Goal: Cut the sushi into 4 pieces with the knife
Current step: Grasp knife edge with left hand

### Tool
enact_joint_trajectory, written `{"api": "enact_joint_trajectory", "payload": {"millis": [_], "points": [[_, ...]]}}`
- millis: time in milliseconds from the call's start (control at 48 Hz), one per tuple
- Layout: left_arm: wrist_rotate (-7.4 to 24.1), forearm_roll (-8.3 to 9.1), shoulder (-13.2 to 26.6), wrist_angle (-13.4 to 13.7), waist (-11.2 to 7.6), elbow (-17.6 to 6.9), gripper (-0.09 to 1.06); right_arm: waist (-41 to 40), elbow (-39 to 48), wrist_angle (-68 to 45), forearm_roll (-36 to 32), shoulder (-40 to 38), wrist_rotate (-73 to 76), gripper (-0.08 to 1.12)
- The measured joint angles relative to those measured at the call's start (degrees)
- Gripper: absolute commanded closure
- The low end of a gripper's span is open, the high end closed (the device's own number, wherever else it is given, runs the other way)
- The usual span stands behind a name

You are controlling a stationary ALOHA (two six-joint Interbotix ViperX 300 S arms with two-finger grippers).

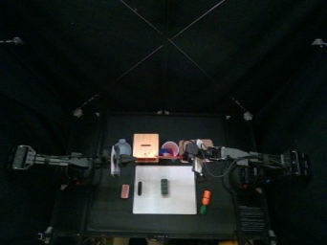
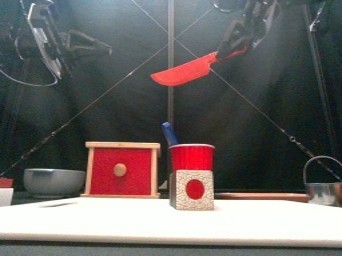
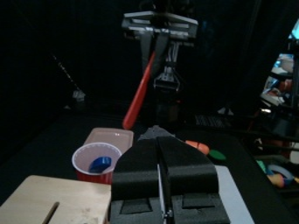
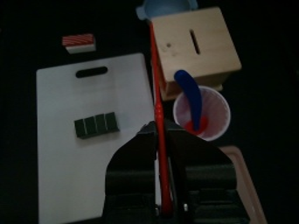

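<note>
Red knife clamped in the right hand hangs high above the worktop, left hand pressed together and empty, sushi lying on the board; a skewed descent could twist the knife and shove the sushi sideways uncut.

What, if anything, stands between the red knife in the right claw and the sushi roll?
Nothing visible. The right claw holds the red knife up in the air over the red cup; the sushi roll lies alone on the white board, with bare board all round it.
</note>
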Motion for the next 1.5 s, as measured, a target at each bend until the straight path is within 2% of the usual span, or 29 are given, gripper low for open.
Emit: {"api": "enact_joint_trajectory", "payload": {"millis": [208, 333, 479, 688, 854, 1021, 1333, 1500], "points": [[-0.09, -0.18, -0.09, -0.44, 0.09, 0.00, 0.94, 1.32, 12.22, -19.86, -2.11, -3.87, 0.62, 0.77], [-0.09, -0.09, 0.53, 2.20, -0.09, -0.88, 0.83, 1.67, 15.82, -27.86, -2.11, -2.81, 0.62, 0.77], [-0.09, -0.09, 1.85, 10.11, -0.79, -4.13, 0.62, 2.29, 16.35, -30.32, -2.29, -0.35, 0.53, 0.77], [0.00, 1.14, 2.11, 22.68, -1.49, -9.76, 0.29, 2.90, 16.35, -30.50, -2.37, 2.37, 0.53, 0.77], [0.00, 1.49, 2.46, 28.48, -2.11, -11.95, 0.12, 3.43, 15.64, -30.50, -2.46, 3.60, 0.53, 0.77], [0.09, 2.20, 4.66, 29.79, -2.37, -13.10, 0.09, 3.52, 15.03, -30.50, -2.37, 4.83, 0.53, 0.77], [0.18, 3.16, 13.01, 33.49, -2.46, -16.96, 0.10, 3.69, 14.24, -30.50, -2.55, 6.86, 0.44, 0.77], [0.26, 4.75, 17.23, 35.77, -2.37, -19.34, 0.10, 3.78, 14.24, -30.50, -2.55, 7.29, 0.44, 0.77]]}}
